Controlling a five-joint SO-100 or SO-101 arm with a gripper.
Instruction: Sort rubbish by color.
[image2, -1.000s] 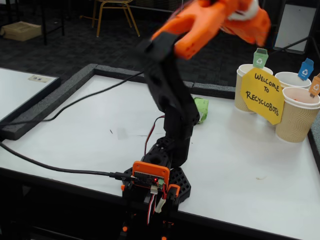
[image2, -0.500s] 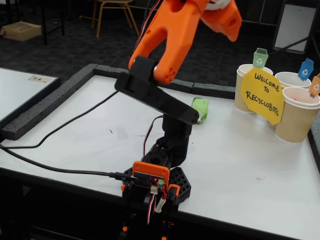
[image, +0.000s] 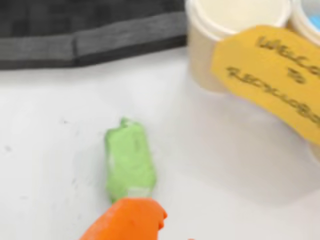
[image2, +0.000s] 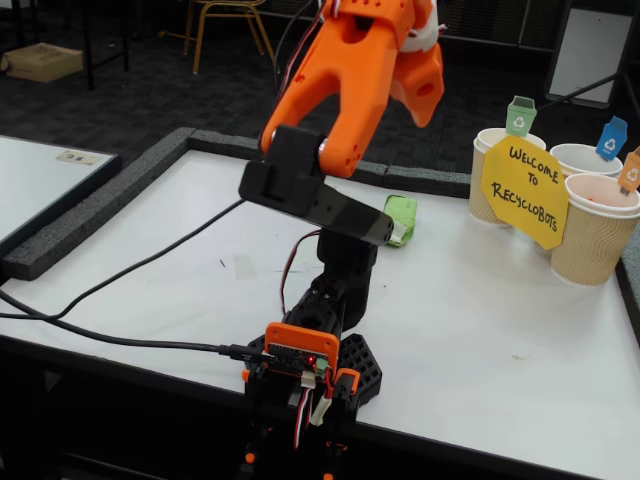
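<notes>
White tabletop with a dark foam border, dim room behind with a chair. Green lump lies flat on the table, well apart from the cups and the yellow sign on the right of the fixed view. In the wrist view the lump sits just above one orange finger poking in from the bottom edge, not clearly touching it. Arm's raised, gripper up high over the table. Can't tell if the jaws are apart or together, too little of them shows. Blue and orange lumps aren't anywhere I can make out.
</notes>
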